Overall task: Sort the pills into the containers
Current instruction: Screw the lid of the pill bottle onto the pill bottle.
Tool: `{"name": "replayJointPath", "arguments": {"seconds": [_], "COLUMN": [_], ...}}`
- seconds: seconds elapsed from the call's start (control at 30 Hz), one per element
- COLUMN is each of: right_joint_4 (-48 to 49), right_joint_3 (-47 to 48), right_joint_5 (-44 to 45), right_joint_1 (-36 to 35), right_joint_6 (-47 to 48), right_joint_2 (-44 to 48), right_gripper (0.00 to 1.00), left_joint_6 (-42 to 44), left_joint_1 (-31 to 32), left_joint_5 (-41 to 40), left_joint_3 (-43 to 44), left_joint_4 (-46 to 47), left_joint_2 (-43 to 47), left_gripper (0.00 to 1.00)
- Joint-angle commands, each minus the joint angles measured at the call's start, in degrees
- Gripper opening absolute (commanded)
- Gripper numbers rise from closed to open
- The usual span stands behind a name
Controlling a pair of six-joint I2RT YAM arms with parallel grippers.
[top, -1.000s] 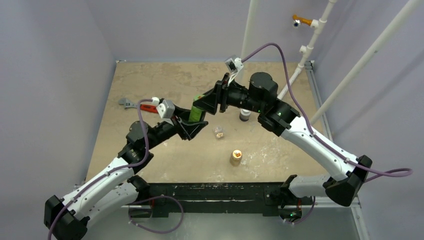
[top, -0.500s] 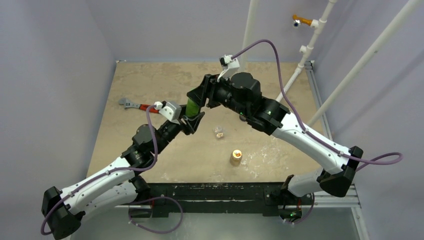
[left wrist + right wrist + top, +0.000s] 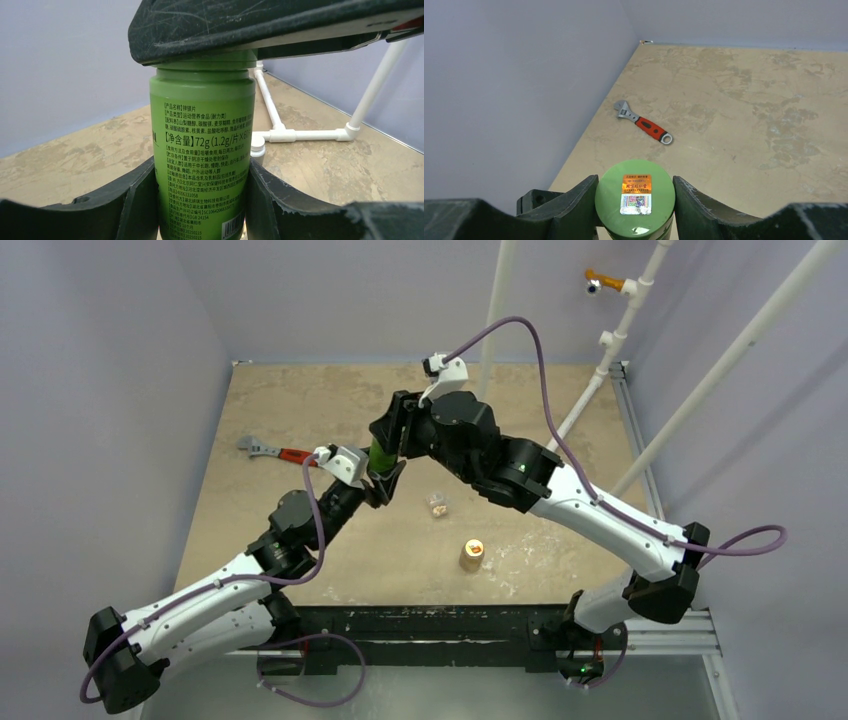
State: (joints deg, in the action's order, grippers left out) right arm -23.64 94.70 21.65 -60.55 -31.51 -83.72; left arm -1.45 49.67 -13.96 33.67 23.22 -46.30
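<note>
small clear case [image 3: 437, 504], low and boxy, its pale pinkish contents too small to resolve, on the table [image 3: 300, 400] just right of the grippers. left gripper [image 3: 386, 478] clamps the green bottle [image 3: 381, 454] by its body; right gripper [image 3: 390, 432] clamps its cap [image 3: 634, 192].

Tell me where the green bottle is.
Top view: the green bottle is left of centre, right of the wrench, body in the left jaws, cap in the right jaws.

You see the small clear plastic case [image 3: 437, 504] lying flat on the table [image 3: 300, 410], near its middle, touching nothing else. Pale whitish-pink pills [image 3: 437, 507] show faintly through it, too small for you to count.
</note>
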Motion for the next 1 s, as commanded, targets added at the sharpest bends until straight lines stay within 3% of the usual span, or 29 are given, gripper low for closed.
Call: {"name": "replayJointPath", "arguments": {"seconds": [0.0,0.53,0.97], "right_joint_4": [-6.8,-6.5,-2.5], "right_joint_3": [1.9,5.2,3.7], "right_joint_5": [-0.4,0.0,-1.2], "right_joint_1": [-2.0,-2.0,-2.1], "right_joint_6": [-0.5,0.8,3.7], "right_joint_2": [-1.7,-1.8,2.5], "right_gripper": [0.05,0.47,0.91], "left_joint_6": [3.3,-2.3,-5.0], "left_joint_1": [0.2,0.2,0.1], "left_joint_5": [-2.5,1.6,3.3], "left_joint_3": [3.3,1.8,1.0], "left_joint_4": [10.8,9.8,11.4], "left_joint_2": [0.4,-0.4,-1.6], "left_gripper": [0.00,0.00,0.00]}}
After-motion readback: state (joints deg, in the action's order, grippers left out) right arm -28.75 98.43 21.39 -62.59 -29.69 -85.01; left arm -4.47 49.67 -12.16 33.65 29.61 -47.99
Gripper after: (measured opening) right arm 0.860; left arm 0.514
